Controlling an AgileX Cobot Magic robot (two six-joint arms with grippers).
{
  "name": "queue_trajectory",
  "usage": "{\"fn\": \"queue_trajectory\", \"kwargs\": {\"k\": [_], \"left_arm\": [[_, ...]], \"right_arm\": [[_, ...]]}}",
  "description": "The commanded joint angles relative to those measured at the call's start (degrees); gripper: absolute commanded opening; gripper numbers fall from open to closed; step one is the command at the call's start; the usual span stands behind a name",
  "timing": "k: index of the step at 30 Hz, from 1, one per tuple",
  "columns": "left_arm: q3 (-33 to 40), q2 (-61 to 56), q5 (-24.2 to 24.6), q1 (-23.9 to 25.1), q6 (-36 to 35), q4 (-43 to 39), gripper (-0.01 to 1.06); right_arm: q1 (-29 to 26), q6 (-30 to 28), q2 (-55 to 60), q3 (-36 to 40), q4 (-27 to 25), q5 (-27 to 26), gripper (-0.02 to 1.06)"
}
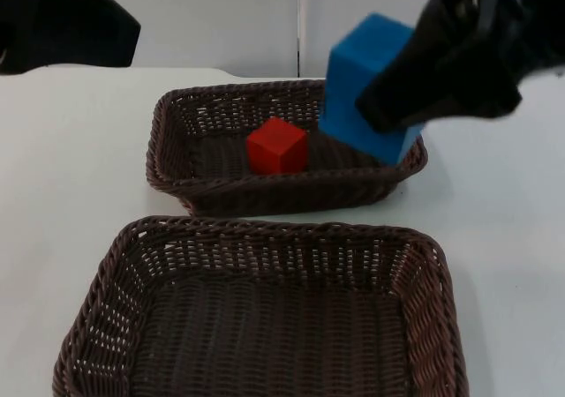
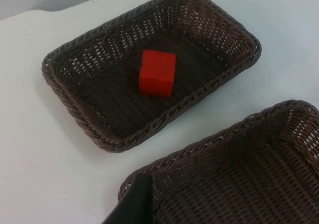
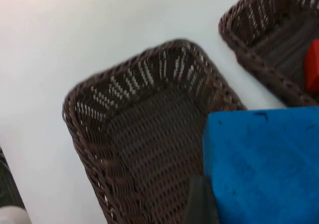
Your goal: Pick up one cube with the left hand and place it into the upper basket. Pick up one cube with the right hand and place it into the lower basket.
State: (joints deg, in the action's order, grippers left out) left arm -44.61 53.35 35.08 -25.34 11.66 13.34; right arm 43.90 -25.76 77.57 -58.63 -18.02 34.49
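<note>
Nearest to us in the top view sits the lower basket [image 1: 265, 318], a dark brown woven tray with nothing inside it, resting on the white tabletop [image 1: 71, 168]. The left wrist view catches one rounded corner of it, and the right wrist view looks down into its woven floor.

Just beyond it, with a strip of bare tabletop between the two, we see the upper basket [image 1: 203, 190]. A red cube [image 1: 276, 146] rests on its floor near the middle, upright and apart from the walls; the left wrist view shows it the same way.

Above the right end of the upper basket we find the right tool [image 1: 402, 97], pinching a large blue cube [image 1: 362, 71] that hangs tilted in the air, its lower corner over the basket's right rim. In the right wrist view the blue cube stands in front of the lower basket, with a dark fingertip [image 3: 199, 204] against its side.

The left arm waits at the far left, raised off the tabletop; of the left tool [image 2: 132, 206] we see one dark fingertip, and we cannot tell whether it is spread or pressed together.
</note>
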Motion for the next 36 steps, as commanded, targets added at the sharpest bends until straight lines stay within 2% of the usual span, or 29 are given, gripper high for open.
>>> {"fn": "queue_trajectory", "kwargs": {"k": [1,7,13,14,18,21,22,25,36], "left_arm": [[0.4,-0.4,-0.6,0.1,-0.2,0.0,1.05],[0.4,-0.4,-0.8,0.1,-0.2,0.0,1.05],[0.4,-0.4,-0.8,0.1,-0.2,0.0,1.05],[0.4,-0.4,-0.8,0.1,-0.2,0.0,1.05],[0.4,-0.4,-0.8,0.1,-0.2,0.0,1.05],[0.4,-0.4,-0.8,0.1,-0.2,-0.3,1.05],[0.4,-0.4,-0.8,0.1,-0.2,-0.3,1.05],[0.4,-0.4,-0.8,0.1,-0.2,-0.4,1.05],[0.4,-0.4,-0.8,0.1,-0.2,-0.5,1.05]], "right_arm": [[0.2,-1.6,-0.5,1.1,-0.3,-1.3,0.0],[0.2,-2.8,2.3,1.8,-0.7,-1.2,0.0],[0.8,-2.9,8.5,1.8,-0.7,-2.0,0.0],[1.6,-4.3,10.8,1.8,-0.7,-2.7,0.0],[4.7,-6.0,15.1,1.8,-0.6,-6.5,0.0],[7.1,-6.0,19.4,1.8,-0.6,-12.8,0.0],[7.1,-6.0,19.4,1.8,-0.6,-12.8,0.0],[7.9,-6.0,24.0,1.8,-0.6,-18.5,0.0],[7.9,-5.5,32.8,1.8,-1.7,-27.6,0.0]]}}
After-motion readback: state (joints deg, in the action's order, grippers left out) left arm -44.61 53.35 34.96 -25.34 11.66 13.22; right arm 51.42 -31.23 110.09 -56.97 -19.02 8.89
